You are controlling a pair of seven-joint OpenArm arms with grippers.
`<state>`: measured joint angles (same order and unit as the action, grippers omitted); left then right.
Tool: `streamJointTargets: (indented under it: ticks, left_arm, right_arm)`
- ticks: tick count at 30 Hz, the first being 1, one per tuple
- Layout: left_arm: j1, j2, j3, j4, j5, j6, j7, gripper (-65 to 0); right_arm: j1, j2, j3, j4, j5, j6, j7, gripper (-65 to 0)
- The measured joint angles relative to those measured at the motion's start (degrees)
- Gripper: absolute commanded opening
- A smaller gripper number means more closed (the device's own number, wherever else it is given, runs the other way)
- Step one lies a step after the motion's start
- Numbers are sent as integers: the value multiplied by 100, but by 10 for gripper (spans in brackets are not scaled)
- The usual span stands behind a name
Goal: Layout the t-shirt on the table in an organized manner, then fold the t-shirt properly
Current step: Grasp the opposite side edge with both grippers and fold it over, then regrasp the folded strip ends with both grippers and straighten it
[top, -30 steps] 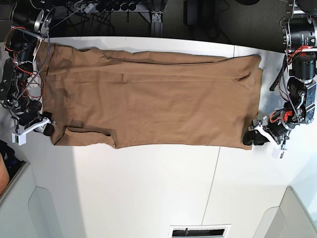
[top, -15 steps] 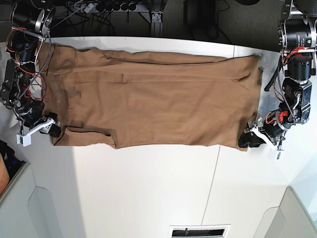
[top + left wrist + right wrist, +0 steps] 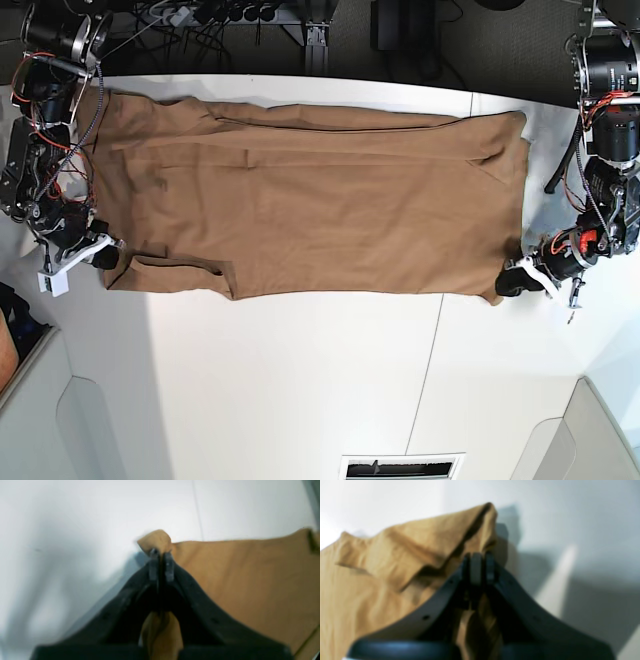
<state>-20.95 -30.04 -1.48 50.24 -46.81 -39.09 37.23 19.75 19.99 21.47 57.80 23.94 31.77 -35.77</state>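
T-shirt (image 3: 300,200) shows no readable writing; left hand (image 3: 161,555) and right hand (image 3: 477,562) apparently pinch its corners.

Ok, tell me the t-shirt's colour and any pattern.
Plain tan-brown t-shirt, no print; clearest in the base view.

Floor: beyond the far edge we see a dark grey floor (image 3: 500,50), dim next to the work surface.
Cables: we make out a tangle of black cables and a power strip (image 3: 215,14) lying on that floor.
Frame: a metal upright (image 3: 316,45) stands behind the far edge.
Vent: we see a slotted grille (image 3: 403,467) at the near edge.
Light: bright and even from above, with soft shadows.
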Motion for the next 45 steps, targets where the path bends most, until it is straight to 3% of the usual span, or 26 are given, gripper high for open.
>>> streamJointTargets:
  ticks: [7, 14, 21, 24, 31, 45]
  left_arm:
    - [428, -474, 13, 798, -702, -22, 669, -650]
    - [1049, -863, -66, 1399, -778, -20, 693, -650]
    - [1453, -1082, -205, 1829, -981, -39, 876, -650]
    - [1753, -1137, -212, 2271, -1182, -44, 1115, -650]
    - [2697, -1349, -212, 3543, -1025, -59, 1139, -650]
    - [2964, -1362, -212, 3602, -772, -61, 1141, -650]
  right_arm:
    - [-940, 31, -11, 1582, 415, 17, -332, -650]
    - [-1766, 323, -24, 2531, 501, 50, -291, -650]
    - [-2138, 667, -20, 2697, 669, 79, -304, -650]
    - [-2203, 697, -20, 2706, 684, 81, -313, -650]
    - [-2227, 748, -17, 2699, 870, 59, -551, -650]
    - [-2597, 761, -4, 2699, 1126, 39, -837, -650]
